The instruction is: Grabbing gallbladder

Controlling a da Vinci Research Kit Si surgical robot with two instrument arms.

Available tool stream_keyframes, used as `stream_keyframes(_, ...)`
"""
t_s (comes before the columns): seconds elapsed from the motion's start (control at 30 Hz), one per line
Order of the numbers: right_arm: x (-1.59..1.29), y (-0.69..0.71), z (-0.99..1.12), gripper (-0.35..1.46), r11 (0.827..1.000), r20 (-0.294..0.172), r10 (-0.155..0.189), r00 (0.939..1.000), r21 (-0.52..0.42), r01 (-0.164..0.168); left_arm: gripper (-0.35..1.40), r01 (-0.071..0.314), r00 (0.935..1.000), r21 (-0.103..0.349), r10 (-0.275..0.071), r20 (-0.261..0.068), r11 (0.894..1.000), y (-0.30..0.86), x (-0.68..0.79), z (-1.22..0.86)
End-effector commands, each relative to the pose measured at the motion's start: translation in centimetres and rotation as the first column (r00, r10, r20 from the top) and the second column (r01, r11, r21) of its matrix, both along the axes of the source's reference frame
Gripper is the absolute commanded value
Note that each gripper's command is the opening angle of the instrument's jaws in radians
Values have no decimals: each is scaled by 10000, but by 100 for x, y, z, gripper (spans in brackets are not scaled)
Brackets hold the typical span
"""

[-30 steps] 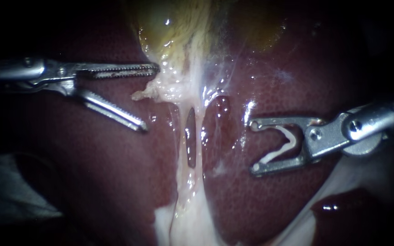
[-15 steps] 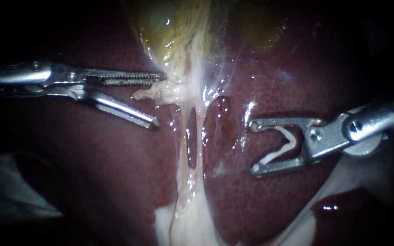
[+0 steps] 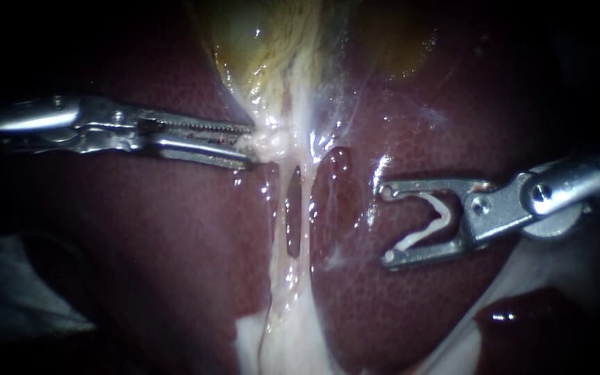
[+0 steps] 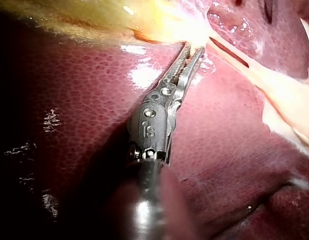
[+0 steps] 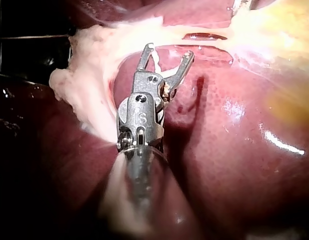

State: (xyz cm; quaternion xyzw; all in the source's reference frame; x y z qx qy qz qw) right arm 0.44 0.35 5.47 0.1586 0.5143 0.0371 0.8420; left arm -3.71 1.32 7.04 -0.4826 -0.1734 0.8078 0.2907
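Note:
The yellow-green gallbladder narrows into pale tissue over the dark red liver. My left instrument comes in level from the left, its toothed jaws shut on that pale tissue at the gallbladder's lower end. The left wrist view shows the same grip under the yellow wall. My right instrument hovers over the liver to the right, apart from the tissue. Its jaws stand wide and carry a white clip between them, also seen in the right wrist view.
Two pale strands run down from the grasped tissue with a dark slit between them. They end in a white fatty patch. A second yellow patch shows through the liver at the upper right.
My left instrument moved right and its open jaws shut on the pale flap at the gallbladder's lower end, bunching it. The right instrument has stayed still.

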Motion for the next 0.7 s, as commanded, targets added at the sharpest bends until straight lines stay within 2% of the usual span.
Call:
stream_keyframes(0.03, 0, 0, 0, 49, 10000, 3, 3, 10000, 1, -3, -20, 7, 10000, 35, -7, 19, 10000, 0, 0, -2)
stream_keyframes(0.13, 0, 0, 0, 49, 10000, 4, 5, 10000, 1, -5, -35, 16, 10000, 45, -16, 16, 10000, 0, 0, -5)
stream_keyframes(0.4, 0, 0, 0, 49, 10000, 5, 6, 10000, 1, -6, -35, 51, 10000, 138, -51, -48, 9999, -8, -2, -18)
stream_keyframes(0.57, 0, 0, 1, 49, 10000, 6, 8, 10000, 1, -8, -35, -126, 9999, 304, 124, 82, 9995, -11, -3, -39)
stream_keyframes(0.7, 0, 0, 1, 49, 10000, 7, 8, 10000, 1, -8, -35, -190, 9997, 401, 184, 152, 9990, -10, 6, -59)
